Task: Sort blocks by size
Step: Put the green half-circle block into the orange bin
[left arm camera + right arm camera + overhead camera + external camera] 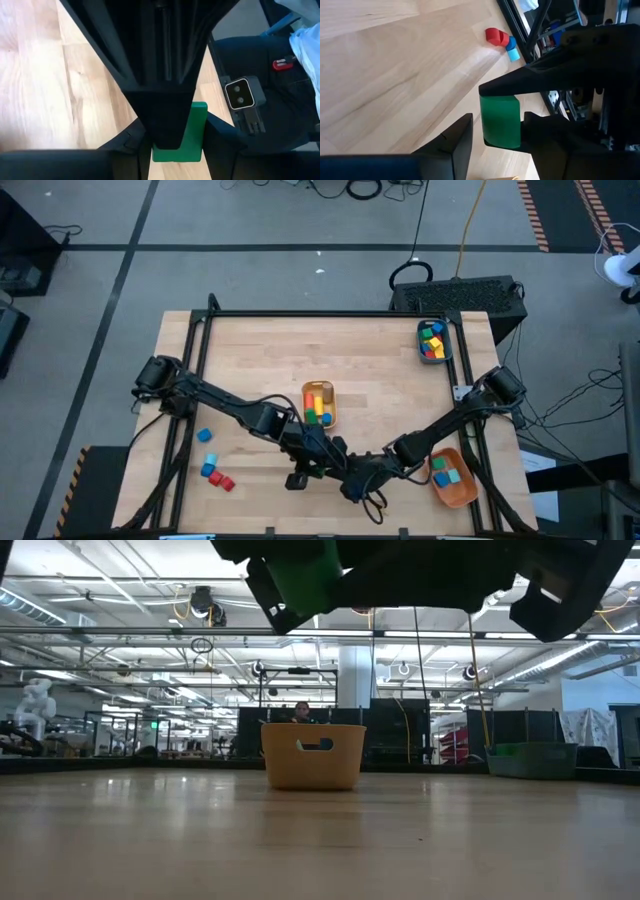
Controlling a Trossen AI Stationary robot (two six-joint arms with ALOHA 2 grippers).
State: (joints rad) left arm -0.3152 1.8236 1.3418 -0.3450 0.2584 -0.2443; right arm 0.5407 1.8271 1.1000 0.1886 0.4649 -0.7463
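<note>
Grippers are meeting low over the near middle of the counter [260, 360] in the high view: the left gripper [322, 452] and right gripper [352, 480] are crowding one spot, apparently to pass a block between arms. A few blocks [212, 468] are waiting loose at the near left; the yellow bin [319, 403], orange bin [452, 477] and teal bin [433, 342] are already carrying sorted ones.

From the low view, a green block [300, 578] is hanging above the counter between dark fingers, clear of the surface.

In the left wrist view, the left gripper [172, 145] is partly closed on the green block [187, 132].

In the right wrist view, the right gripper [495, 131] is bracketing the same block [500, 121], its fingers not yet closed on it; a handover is probably underway. No writing is readable anywhere.
</note>
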